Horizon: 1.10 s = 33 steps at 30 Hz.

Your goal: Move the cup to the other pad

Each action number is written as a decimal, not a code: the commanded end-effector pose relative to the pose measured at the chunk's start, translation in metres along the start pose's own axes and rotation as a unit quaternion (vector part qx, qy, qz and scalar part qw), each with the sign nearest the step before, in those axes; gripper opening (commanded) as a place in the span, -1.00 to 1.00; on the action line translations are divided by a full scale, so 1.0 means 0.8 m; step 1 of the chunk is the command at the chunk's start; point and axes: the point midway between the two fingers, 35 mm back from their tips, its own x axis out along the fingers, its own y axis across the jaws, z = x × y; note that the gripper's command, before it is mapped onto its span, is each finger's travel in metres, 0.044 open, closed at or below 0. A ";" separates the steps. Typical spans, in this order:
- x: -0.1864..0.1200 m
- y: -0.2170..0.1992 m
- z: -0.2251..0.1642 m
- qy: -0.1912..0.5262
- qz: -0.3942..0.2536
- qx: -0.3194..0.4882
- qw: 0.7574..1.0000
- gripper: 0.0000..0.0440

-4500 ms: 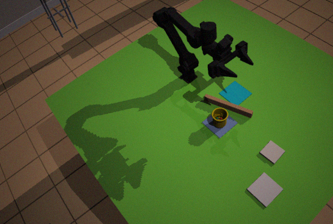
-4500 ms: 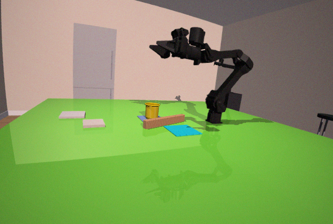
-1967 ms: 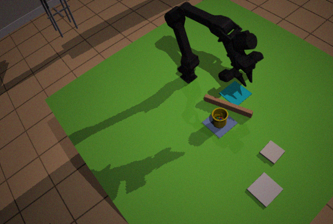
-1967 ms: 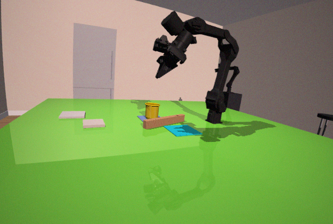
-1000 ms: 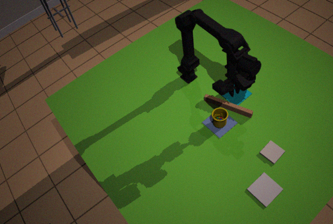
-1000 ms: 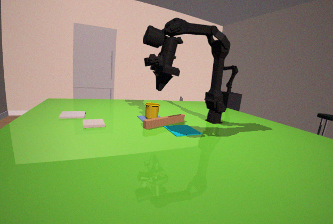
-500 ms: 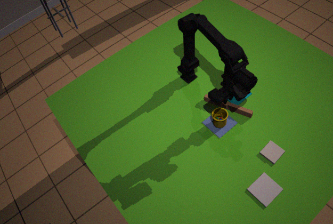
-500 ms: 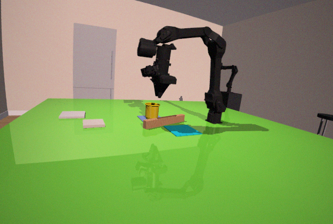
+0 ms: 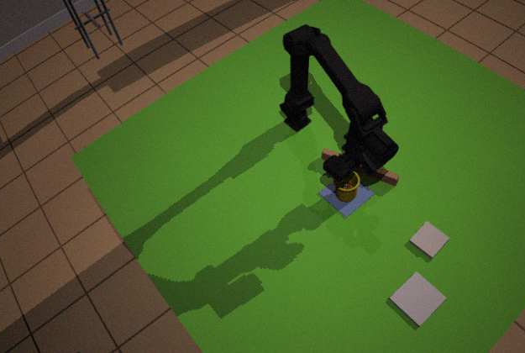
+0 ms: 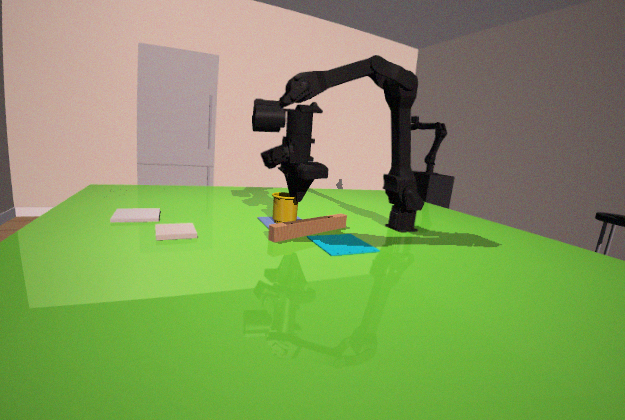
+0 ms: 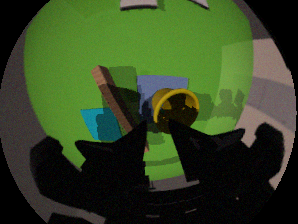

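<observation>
Top view: can count one yellow cup (image 9: 347, 194) (image 10: 285, 210) (image 11: 161, 94), upright on one slate-blue pad (image 9: 346, 210) (image 10: 266, 220) (image 11: 150, 82), with several marbles (image 9: 348, 186) inside, too small to number. Exterior and wrist views: can add one turquoise pad (image 10: 343, 245) (image 11: 95, 122), making two pads, with one wooden bar (image 9: 387, 175) (image 10: 308, 228) (image 11: 112, 97) between. Can also count two pale slabs (image 9: 429, 239) (image 10: 176, 231) (image 11: 139, 4), well apart from the cup. Looking at the one claw (image 9: 345, 171) (image 10: 297, 201) (image 11: 157, 122), see two fingers pointing down at the cup's rim, partly open, with a modest gap and hold on nothing. Cannot tell whether touching the rim.
</observation>
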 end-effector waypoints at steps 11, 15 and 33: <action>0.056 0.000 -0.006 0.022 0.011 -0.068 0.997 -0.38; 0.058 -0.001 -0.009 0.025 0.011 -0.094 0.995 -0.80; 0.016 0.005 -0.025 0.012 0.023 -0.160 0.987 -0.97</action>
